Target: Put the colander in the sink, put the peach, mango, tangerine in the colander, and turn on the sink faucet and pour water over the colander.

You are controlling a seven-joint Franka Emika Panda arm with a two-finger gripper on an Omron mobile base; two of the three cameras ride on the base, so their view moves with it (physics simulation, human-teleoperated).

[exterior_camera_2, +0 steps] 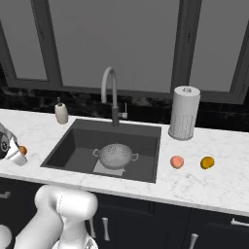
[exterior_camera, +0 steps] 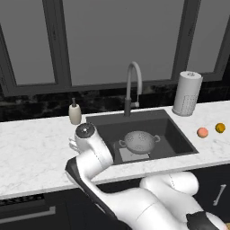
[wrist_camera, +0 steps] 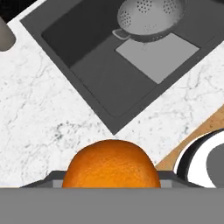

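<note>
My gripper [wrist_camera: 109,183] is shut on the orange tangerine [wrist_camera: 109,168], which bulges between the dark fingertips. It hangs over the marble counter left of the sink [exterior_camera_2: 58,146], where a sliver of the tangerine [exterior_camera_2: 23,150] shows beside the hand. The metal colander [exterior_camera: 139,141] [exterior_camera_2: 115,155] [wrist_camera: 151,17] stands inside the dark sink [exterior_camera: 179,134], below the curved faucet [exterior_camera: 133,85] [exterior_camera_2: 111,92]. On the counter right of the sink lie the pink peach [exterior_camera: 202,132] [exterior_camera_2: 177,162] and, further right, the yellow mango [exterior_camera: 220,128] [exterior_camera_2: 207,162].
A paper towel roll [exterior_camera: 187,93] [exterior_camera_2: 184,113] stands behind the peach and mango. A soap bottle [exterior_camera: 75,112] [exterior_camera_2: 61,113] sits at the sink's back left corner. Dark windows run along the wall behind the counter.
</note>
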